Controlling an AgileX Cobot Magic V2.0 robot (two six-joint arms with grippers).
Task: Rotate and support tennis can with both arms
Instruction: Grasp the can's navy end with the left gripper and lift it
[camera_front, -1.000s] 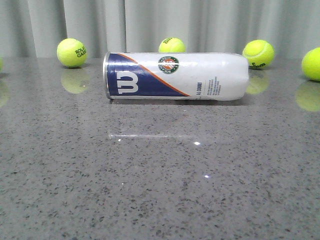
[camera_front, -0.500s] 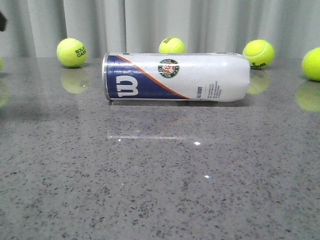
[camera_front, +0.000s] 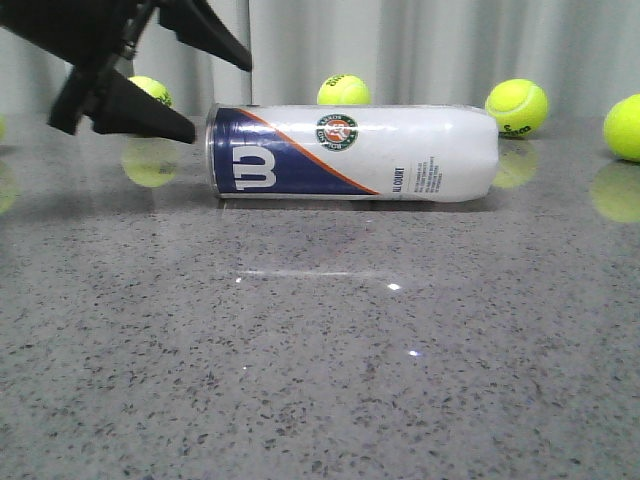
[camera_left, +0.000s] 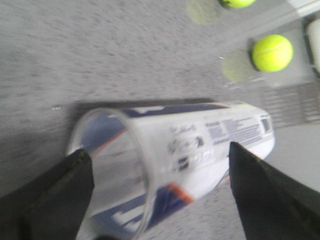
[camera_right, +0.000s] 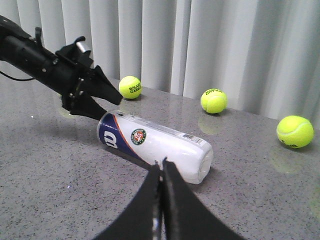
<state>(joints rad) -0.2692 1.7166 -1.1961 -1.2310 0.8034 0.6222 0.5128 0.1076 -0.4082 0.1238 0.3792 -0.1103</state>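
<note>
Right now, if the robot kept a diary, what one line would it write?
tennis can: lying on table | left gripper: open at navy end, no contact | right gripper: shut, held back

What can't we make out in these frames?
- Left claw: the front view's top edge cuts off its arm; the left wrist view is blurred, so contact with the tennis can is unclear.
- Right claw: absent from the front view.
- Can's small print: too small to read.
- Leftmost ball: partly hidden behind the left claw.
</note>
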